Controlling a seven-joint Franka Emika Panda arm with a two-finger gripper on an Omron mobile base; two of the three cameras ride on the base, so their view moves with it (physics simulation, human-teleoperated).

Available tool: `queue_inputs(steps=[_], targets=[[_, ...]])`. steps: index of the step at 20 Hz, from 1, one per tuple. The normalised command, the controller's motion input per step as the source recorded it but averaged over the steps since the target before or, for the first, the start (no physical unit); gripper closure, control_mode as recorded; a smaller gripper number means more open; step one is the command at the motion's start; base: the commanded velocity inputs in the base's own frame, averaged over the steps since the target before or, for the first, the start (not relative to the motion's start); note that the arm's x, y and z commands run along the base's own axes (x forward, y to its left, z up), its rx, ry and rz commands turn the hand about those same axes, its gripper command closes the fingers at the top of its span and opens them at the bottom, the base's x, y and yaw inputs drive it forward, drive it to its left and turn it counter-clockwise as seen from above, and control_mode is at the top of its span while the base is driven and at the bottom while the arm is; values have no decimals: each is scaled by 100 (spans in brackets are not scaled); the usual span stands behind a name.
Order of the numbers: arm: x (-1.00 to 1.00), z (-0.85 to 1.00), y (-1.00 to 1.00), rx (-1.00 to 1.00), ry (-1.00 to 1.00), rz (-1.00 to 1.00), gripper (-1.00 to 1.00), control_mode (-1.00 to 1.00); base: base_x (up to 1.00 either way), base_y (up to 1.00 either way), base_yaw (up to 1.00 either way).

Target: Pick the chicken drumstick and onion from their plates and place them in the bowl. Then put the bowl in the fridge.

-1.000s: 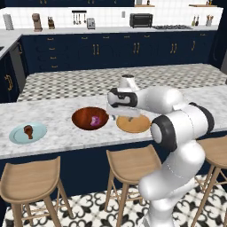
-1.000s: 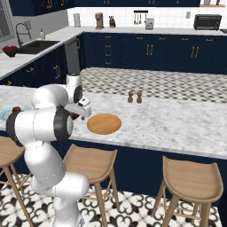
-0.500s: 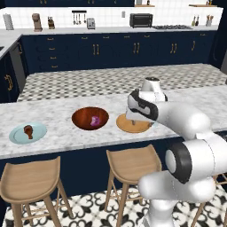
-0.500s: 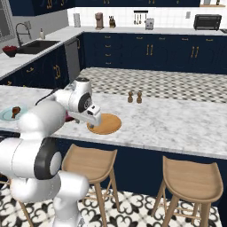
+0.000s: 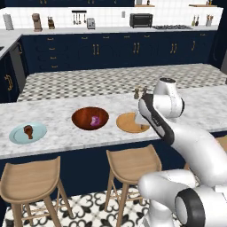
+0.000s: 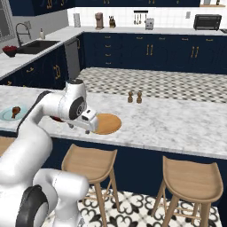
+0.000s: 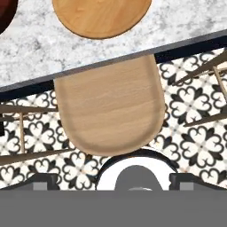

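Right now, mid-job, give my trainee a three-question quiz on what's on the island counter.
1. True or false: the onion lies in the bowl.
2. Where is the drumstick? A) in the bowl B) on the blue plate C) on the wooden plate
3. Fill in: the gripper is ____ and carries nothing.

Key: 1 true; 2 B; 3 open.
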Motion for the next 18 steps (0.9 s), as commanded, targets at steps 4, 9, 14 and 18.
queue_inputs(steps=[4,9,14,18], targets=[[0,0,0,0,0,0,-100,100,-64,59,2],[0,0,0,0,0,0,-100,100,-16,100,2],[0,0,0,0,0,0,-100,100,-9,100,6],[0,0,0,0,0,0,-100,100,29,84,5]])
